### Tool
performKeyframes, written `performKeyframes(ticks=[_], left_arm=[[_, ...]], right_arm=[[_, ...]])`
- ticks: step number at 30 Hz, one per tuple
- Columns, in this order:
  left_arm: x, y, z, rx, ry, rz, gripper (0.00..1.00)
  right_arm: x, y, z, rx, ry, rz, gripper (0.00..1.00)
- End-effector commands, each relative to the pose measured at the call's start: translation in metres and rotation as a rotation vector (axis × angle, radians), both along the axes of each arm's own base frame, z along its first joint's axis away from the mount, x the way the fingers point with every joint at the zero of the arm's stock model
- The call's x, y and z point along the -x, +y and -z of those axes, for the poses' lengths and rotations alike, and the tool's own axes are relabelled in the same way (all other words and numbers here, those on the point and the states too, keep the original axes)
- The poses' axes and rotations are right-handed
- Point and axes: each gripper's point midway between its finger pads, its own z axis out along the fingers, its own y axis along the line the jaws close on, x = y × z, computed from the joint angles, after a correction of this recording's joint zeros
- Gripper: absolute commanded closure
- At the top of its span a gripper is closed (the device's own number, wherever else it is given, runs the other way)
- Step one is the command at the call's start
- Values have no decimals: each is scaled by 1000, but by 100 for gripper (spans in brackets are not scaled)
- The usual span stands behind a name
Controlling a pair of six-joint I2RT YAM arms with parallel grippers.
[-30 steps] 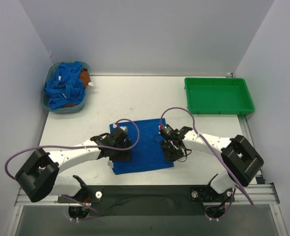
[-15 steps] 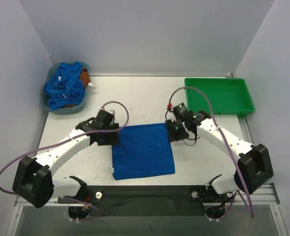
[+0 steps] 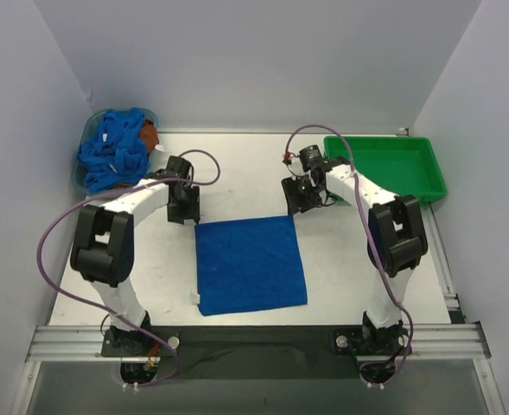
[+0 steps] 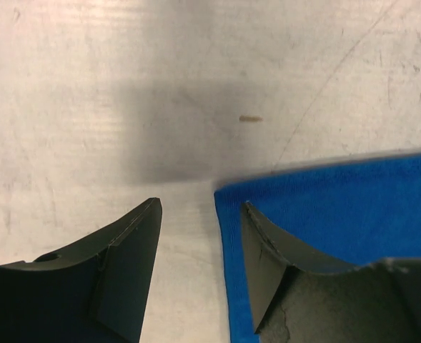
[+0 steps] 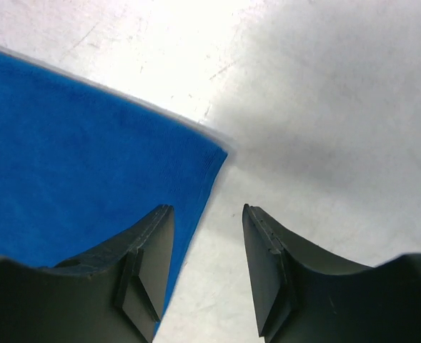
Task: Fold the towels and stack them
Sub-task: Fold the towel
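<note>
One blue towel [image 3: 250, 264] lies spread flat on the table in front of the arm bases. My left gripper [image 3: 185, 214] hangs open just beyond its far left corner. In the left wrist view that gripper [image 4: 199, 214] straddles the towel [image 4: 339, 200] edge, one finger [image 4: 267, 250] above the cloth, gripping nothing. My right gripper [image 3: 295, 206] is open at the far right corner. Seen from the right wrist, that gripper [image 5: 206, 214] shows the towel [image 5: 74, 143] corner beside its left finger [image 5: 149, 257]. More blue towels [image 3: 111, 151] are heaped in a basket at the far left.
The teal basket [image 3: 83, 177] also holds an orange-brown cloth [image 3: 149, 136]. A green tray [image 3: 384, 169] sits at the far right. Walls close in the table on three sides. Purple cables loop from both arms.
Both arms swung from the towel's near half out to its far corners. The towel now lies uncovered and flat. The left jaws narrowed a little and the right widened slightly.
</note>
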Motion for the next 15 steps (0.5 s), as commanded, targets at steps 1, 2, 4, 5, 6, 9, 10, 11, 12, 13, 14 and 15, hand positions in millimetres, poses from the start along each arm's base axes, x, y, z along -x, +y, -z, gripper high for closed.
performKeyframes(ticks=[1, 2, 4, 5, 6, 9, 10, 11, 12, 13, 14, 15], left_arm=[[-27, -5, -4, 0, -40, 66, 42], [-31, -7, -6, -3, -42, 76, 42], [-29, -5, 1, -22, -18, 108, 42], [-29, -5, 3, -27, -15, 117, 42], [-28, -4, 4, -33, -11, 131, 42], [-25, -3, 10, -43, 5, 149, 41], [-23, -2, 14, -45, 14, 151, 42], [-23, -2, 15, -47, 18, 153, 42], [-20, -2, 18, -51, 27, 156, 42], [-18, -1, 22, -55, 37, 157, 42], [-18, -1, 23, -56, 40, 159, 42], [-16, -1, 25, -56, 46, 161, 42]], right_arm=[[-18, 9, -9, -17, -46, -99, 56], [-23, 11, -10, -18, -57, -110, 55], [-27, 13, -2, -13, -45, -124, 54], [-29, 12, 1, -9, -43, -131, 54], [-32, 13, 6, -7, -35, -134, 53], [-34, 15, 17, -2, -15, -143, 52], [-34, 16, 20, -2, -6, -145, 52], [-34, 16, 22, -3, 3, -147, 52], [-34, 17, 27, 2, 12, -152, 53], [-32, 18, 30, 3, 22, -156, 53], [-31, 17, 32, 5, 31, -158, 53], [-29, 17, 36, 13, 42, -163, 53]])
